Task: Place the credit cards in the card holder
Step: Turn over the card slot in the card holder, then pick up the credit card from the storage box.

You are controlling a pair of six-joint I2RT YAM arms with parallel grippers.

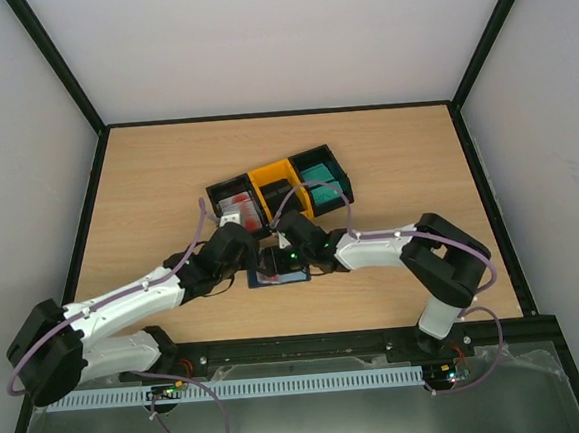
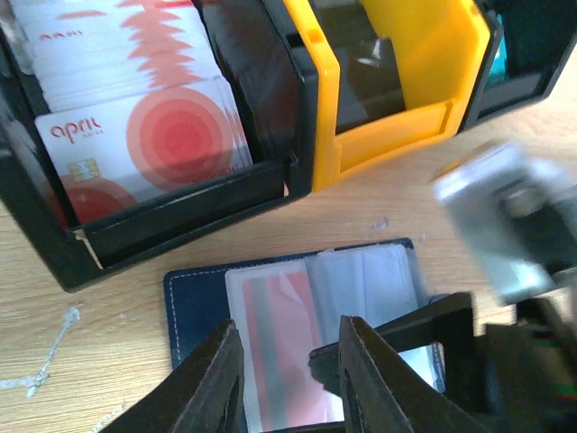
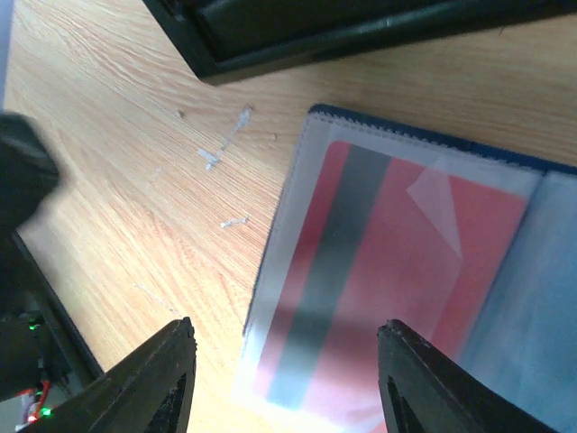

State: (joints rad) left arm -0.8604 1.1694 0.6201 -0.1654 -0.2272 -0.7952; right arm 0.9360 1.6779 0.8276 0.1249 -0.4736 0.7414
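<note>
The navy card holder (image 1: 259, 282) lies open on the table in front of the bins. It also shows in the left wrist view (image 2: 194, 302) and the right wrist view (image 3: 433, 140). A red card with a dark stripe (image 3: 388, 244) sits inside its left clear sleeve, also seen from the left wrist (image 2: 279, 334). My left gripper (image 2: 290, 329) is open and empty just above the holder. My right gripper (image 3: 287, 327) is partly open over the sleeve holding the card. White cards with red blotches (image 2: 135, 135) stand in the left black bin. Black cards (image 2: 361, 81) are in the yellow bin. Teal cards (image 1: 319, 179) are in the right bin.
Three open-top bins stand in a row behind the holder: black (image 1: 218, 194), yellow (image 1: 266, 172) and black (image 1: 337, 163). Both wrists crowd together over the holder, and the right gripper's body (image 2: 505, 225) sits close to my left fingers. Black frame rails edge the table.
</note>
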